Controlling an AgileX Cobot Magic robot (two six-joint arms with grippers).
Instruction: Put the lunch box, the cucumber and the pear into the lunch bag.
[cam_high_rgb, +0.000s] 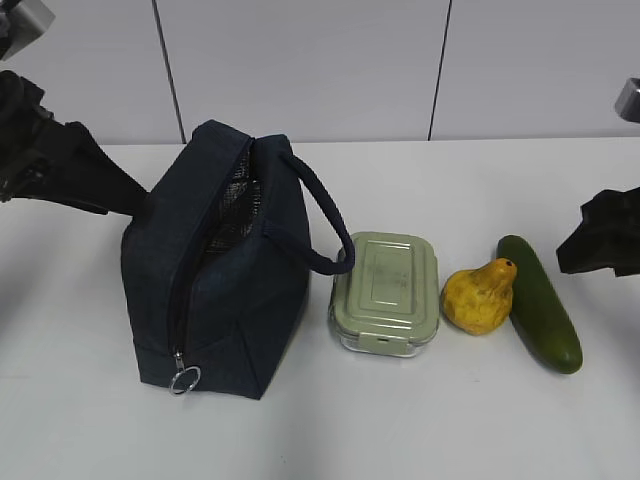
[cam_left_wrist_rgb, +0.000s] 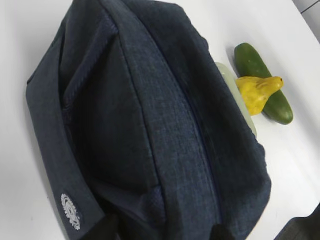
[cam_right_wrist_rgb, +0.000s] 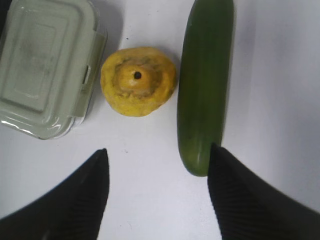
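Note:
The navy lunch bag stands left of centre with its top zipper open and the dark lining showing; it fills the left wrist view. Right of it lie the green-lidded lunch box, the yellow pear and the dark green cucumber. My left gripper is at the bag's far left side; in the left wrist view it is open, with its fingertips spread over the bag's fabric. My right gripper is open and empty above the table, with one fingertip at the cucumber's near end. The pear and the lunch box lie ahead of it.
The bag's loop handle arches toward the lunch box. A metal ring pull hangs at the bag's front corner. A white wall rises behind the white table.

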